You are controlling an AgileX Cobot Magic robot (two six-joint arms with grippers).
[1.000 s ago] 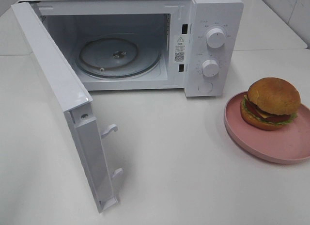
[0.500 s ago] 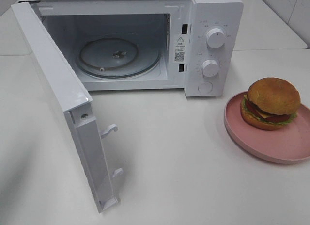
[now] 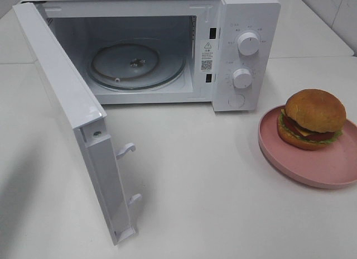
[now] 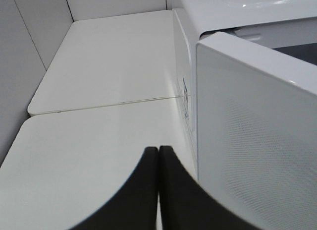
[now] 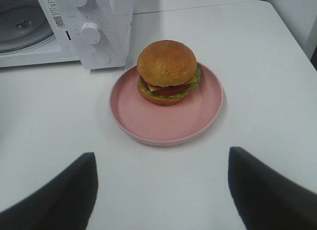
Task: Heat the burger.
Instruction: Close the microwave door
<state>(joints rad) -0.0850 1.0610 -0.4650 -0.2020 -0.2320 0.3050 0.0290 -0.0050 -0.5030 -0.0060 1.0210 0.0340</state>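
A: Where is the burger?

B: It sits on the pink plate, on the side of the plate away from the right claw. Plate and burger lie ahead of that claw, in line with the gap between its two dark fingers. The bun is on top, with cheese, tomato and lettuce showing at the edge.

A: Is the right claw grasping anything?

B: No. It is spread wide and released, well short of the plate, with only bare table under it.

A: And the left claw?

B: Clenched; its two dark fingertips press together with nothing between them. The open microwave door stands just beside it.

A: What about the microwave?

B: Beyond the plate from the right claw. Its door swings fully open, and the glass turntable lies flat inside. Two white knobs and a round button are on its front panel.

A: Are the claws seen from the high camera?

B: Neither one.
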